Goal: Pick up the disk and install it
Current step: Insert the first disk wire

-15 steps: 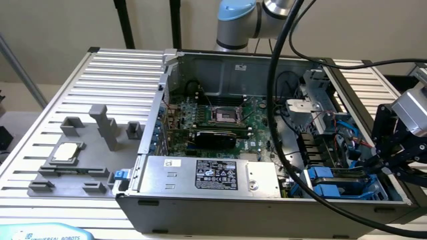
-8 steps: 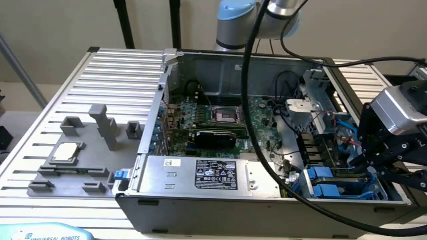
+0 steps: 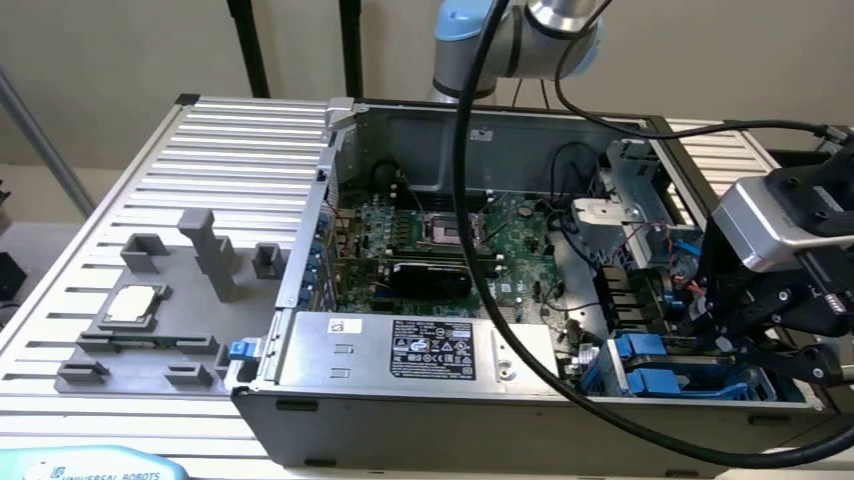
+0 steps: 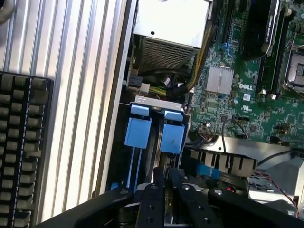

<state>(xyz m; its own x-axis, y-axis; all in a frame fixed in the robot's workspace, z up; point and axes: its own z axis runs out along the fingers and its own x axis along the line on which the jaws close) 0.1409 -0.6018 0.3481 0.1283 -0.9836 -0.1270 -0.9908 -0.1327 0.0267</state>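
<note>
The disk sits edge-on in the drive bay of the open computer case [image 3: 287, 300]. Its blue carrier tab [image 4: 172, 135] faces the power supply, and in the exterior view it is the blue piece [image 3: 638, 345] at the case's right end. A second blue carrier [image 4: 137, 130] stands in the slot beside it, nearer the case wall. My gripper [image 4: 165, 183] hangs right over the bay, at the exterior view's right [image 3: 731, 335]. Its black fingers [image 4: 154, 187] stand close together on either side of the disk's thin grey edge.
The green motherboard [image 3: 441, 240] fills the case floor. A big grey power supply [image 3: 400, 345] with a black label lies next to the bay. Loose cables [image 4: 223, 137] run beside the bay. A grey fixture with a small silver chip [image 3: 134, 303] stands on the slatted table [image 3: 227, 150].
</note>
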